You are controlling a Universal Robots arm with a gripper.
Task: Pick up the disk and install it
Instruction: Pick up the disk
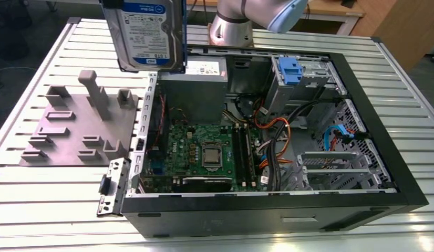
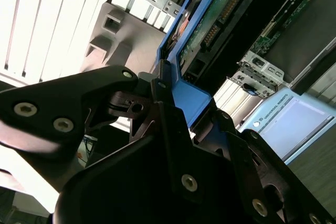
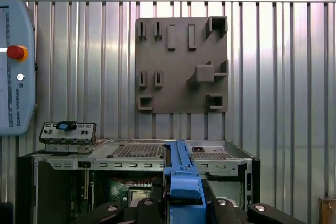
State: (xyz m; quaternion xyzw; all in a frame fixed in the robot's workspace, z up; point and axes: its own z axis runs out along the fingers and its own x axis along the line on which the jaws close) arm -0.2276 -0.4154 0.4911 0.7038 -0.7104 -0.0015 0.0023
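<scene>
Closest to me, the open computer case (image 1: 273,210) lies on its side on the slatted metal table (image 1: 49,210), with its black wall turned toward the exterior view. Just beside the near corner of the case, a small metal bracket (image 1: 112,186) lies on the table. In the first wrist view, a light blue teach pendant (image 3: 16,66) with a red button lies a little past this bracket, apart from the case.

Inside the case I see the green motherboard (image 1: 203,147), and next to it a bundle of orange and black cables (image 1: 273,136). Deeper in, against the far wall of the case, sits the grey power supply box (image 1: 196,89) with a white sticker. In the far corner a small blue tab (image 1: 290,71) sits on a metal bay.

Beside the case, on the exterior view's left, a grey fixture plate (image 1: 70,131) with upright pegs and pockets lies flat on the table, near the case.

The disk (image 1: 150,34) is in the air, high above the wall of the case that faces the plate. It hangs upright, and in the exterior view its white-and-blue label faces the camera. The gripper (image 3: 184,205) is closed on it: the black fingers (image 3: 224,206) press from both sides on the blue bracket (image 2: 186,100) that frames the drive.

Behind the case stands the arm's base (image 1: 231,26).
</scene>
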